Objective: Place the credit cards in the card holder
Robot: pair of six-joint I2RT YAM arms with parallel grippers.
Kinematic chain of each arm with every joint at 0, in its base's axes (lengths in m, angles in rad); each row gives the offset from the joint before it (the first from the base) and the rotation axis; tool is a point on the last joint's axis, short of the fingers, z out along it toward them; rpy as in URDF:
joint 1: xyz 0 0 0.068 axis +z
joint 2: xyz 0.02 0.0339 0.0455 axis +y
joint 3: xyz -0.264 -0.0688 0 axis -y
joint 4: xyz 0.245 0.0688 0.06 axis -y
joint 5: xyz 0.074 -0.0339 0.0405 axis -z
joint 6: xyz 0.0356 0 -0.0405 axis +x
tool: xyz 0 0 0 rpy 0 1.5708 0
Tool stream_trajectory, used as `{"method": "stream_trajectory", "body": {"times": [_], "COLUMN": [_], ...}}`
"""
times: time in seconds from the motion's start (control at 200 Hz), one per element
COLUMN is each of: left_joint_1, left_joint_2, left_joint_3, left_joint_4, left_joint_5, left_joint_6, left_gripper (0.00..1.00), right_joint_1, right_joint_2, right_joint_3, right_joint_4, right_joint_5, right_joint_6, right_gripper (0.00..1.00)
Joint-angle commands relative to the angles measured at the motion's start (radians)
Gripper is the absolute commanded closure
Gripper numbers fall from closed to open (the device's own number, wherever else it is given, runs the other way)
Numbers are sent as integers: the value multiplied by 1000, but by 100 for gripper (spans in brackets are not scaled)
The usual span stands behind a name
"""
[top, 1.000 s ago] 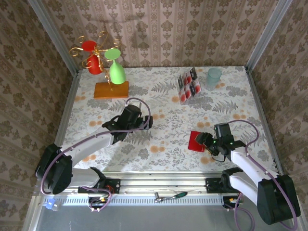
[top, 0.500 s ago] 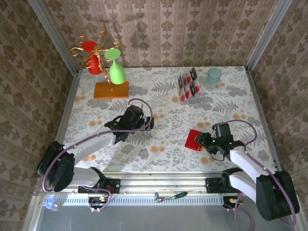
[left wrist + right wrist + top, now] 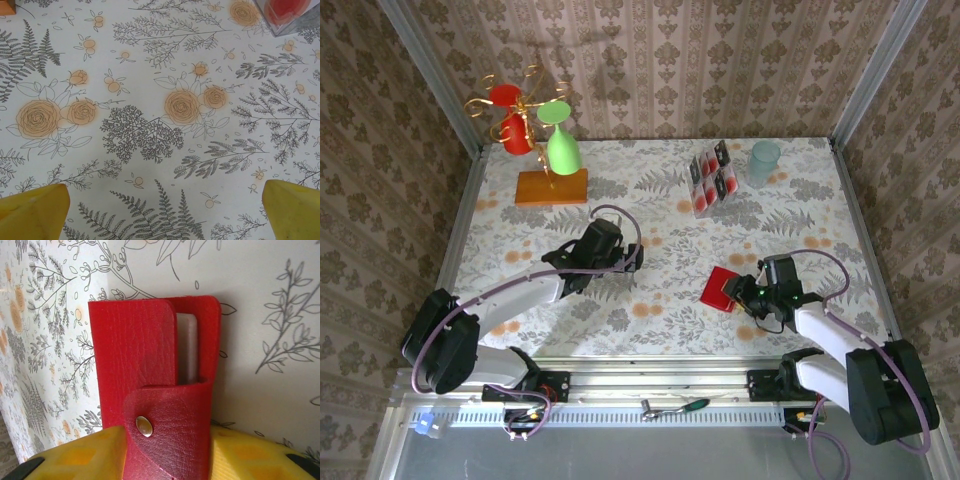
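Jutting out over the near right part of the floral counter [image 3: 660,215], the red card holder [image 3: 150,370] is seen with its long axis running straight away from the right gripper [image 3: 167,452]. The snap flap is at the gripper end, and the pale inner pocket is bared toward the far end. That flap end is clamped between the yellow fingers [image 3: 75,455], which are narrowed onto its two side edges. The left gripper [image 3: 162,215] is held wide open above the counter. The credit cards [image 3: 710,175] are stood in a clear rack [image 3: 704,208] at the far right, well apart from the card holder.
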Motion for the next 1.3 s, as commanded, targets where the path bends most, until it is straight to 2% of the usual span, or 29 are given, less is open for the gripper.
{"method": "stream_trajectory", "body": {"times": [0.0,0.115,0.315,0.45,0.55,0.75,0.885,1.035,1.17,1.295], "left_joint_1": [-11,-12,-11,-3,36,123,233,308,317,348], "left_joint_2": [7,8,0,-43,-80,-174,-189,-181,-168,-168], "left_joint_3": [34,31,13,-36,-34,-46,-31,1,8,-39], "left_joint_4": [-3,-1,55,133,113,140,148,161,197,276], "left_joint_5": [-6,-7,17,-95,-58,158,375,553,653,670], "left_joint_6": [-2,-2,5,-107,-124,-60,-92,-114,-152,-224], "left_gripper": [0,0,0,0,0,0,0,0,0,1], "right_joint_1": [6,6,4,6,9,89,182,277,345,381], "right_joint_2": [20,24,9,19,32,86,170,298,414,480], "right_joint_3": [-14,-13,11,52,91,226,339,469,569,617], "right_joint_4": [64,87,83,90,123,175,244,344,426,495], "right_joint_5": [-35,-48,-63,-105,-166,-239,-262,-299,-325,-328], "right_joint_6": [11,14,10,6,24,66,105,161,216,275], "right_gripper": [58,69,100,100,100,100,100,100,100,100]}}
